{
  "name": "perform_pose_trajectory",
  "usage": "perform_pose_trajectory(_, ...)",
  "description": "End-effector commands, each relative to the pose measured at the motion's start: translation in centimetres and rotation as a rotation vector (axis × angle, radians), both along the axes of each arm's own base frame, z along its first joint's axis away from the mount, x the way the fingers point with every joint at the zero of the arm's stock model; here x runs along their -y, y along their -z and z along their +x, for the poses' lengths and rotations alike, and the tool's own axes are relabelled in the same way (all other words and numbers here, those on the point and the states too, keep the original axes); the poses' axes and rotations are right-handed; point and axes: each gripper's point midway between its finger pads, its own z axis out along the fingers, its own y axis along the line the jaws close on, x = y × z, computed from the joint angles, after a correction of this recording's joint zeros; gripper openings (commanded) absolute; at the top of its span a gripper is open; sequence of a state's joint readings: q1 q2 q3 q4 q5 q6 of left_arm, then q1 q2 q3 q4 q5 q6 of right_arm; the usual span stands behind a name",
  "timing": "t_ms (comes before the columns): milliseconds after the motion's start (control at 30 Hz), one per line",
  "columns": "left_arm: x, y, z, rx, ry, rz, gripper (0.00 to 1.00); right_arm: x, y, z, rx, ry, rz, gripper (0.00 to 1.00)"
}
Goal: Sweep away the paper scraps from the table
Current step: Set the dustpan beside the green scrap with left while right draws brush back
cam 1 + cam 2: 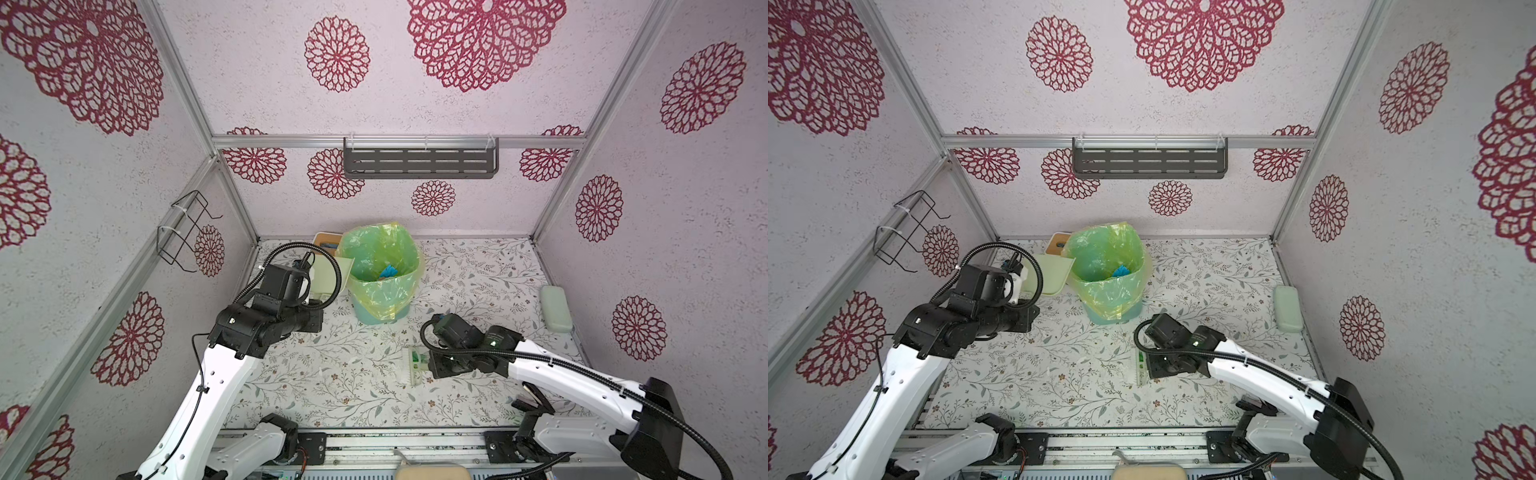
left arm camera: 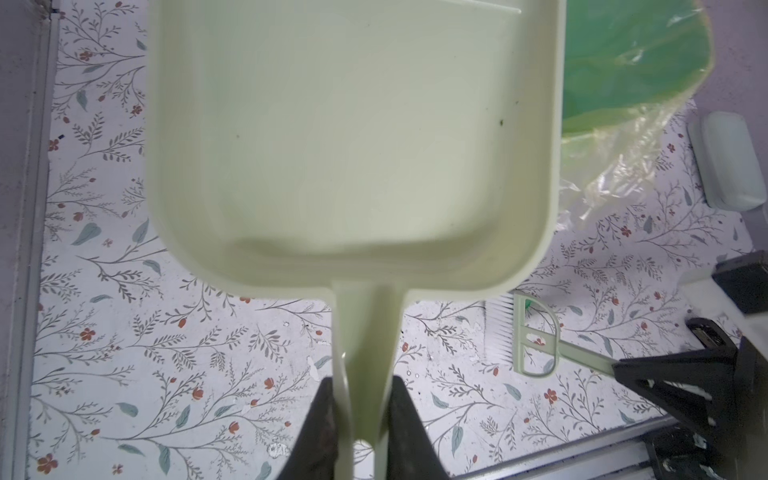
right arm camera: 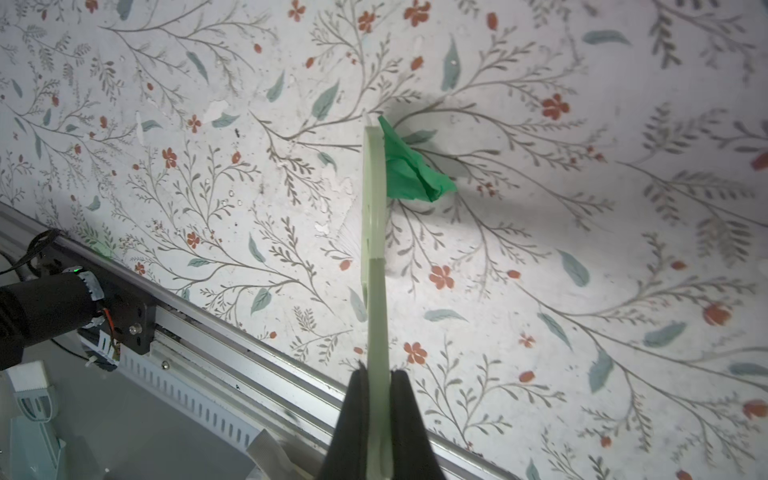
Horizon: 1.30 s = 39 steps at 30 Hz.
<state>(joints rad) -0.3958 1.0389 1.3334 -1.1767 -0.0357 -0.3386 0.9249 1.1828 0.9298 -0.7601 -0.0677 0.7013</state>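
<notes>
— Paper scraps (image 3: pixel 411 170): where are they sitting?

— One green piece is lying on the bench (image 3: pixel 582 124), touching the head of the brush (image 3: pixel 374 199), on the handle side as far as I can tell. Blue scraps (image 1: pixel 388 272) are sitting in the bin (image 1: pixel 374 303).

— And the arms?

— The right end effector (image 3: pixel 376 374) is clenching the brush handle. The left end effector (image 2: pixel 359 386) is gripping the empty dustpan (image 2: pixel 353 145) beside the bin.

— Best approach?

— I'm thinking: lip flat on the bench, bristles behind the scrap, sweeping slowly.
</notes>
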Motion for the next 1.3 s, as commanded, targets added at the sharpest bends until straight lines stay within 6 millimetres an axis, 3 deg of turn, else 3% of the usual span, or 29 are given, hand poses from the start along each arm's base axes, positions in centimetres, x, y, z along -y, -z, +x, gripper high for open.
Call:
perform_pose_trajectory(0,0.9,0.5,-1.5,-0.027,0.031,0.01,0.11,4.4,0.3,-0.7,-0.03,0.08,-0.103,0.0)
perform_pose_trajectory(100,2.6,1.1,-2.9,-0.063,0.114,0.01,0.11,5.6,-0.9,-0.5,-0.019,0.097,-0.099,0.0)
perform_pose_trajectory(367,7.9,4.8,-7.2,-0.22,0.332,0.053,0.11,6.2,-4.6,0.3,0.027,0.114,-0.062,0.0)
perform_pose_trajectory(667,14.1,8.9,-11.1,-0.32,0.552,0.137,0.1,9.3,-7.6,1.7,0.098,0.133,-0.156,0.0)
perform_pose_trajectory(900,14.7,12.8,-11.7,-0.373,0.594,0.273,0.1,11.1,-7.2,3.4,0.131,0.108,-0.295,0.0)
perform_pose_trajectory(1267,16.2,17.6,-11.0,-0.409,0.681,0.403,0.09,9.8,-6.4,7.3,0.135,-0.019,-0.459,0.0)
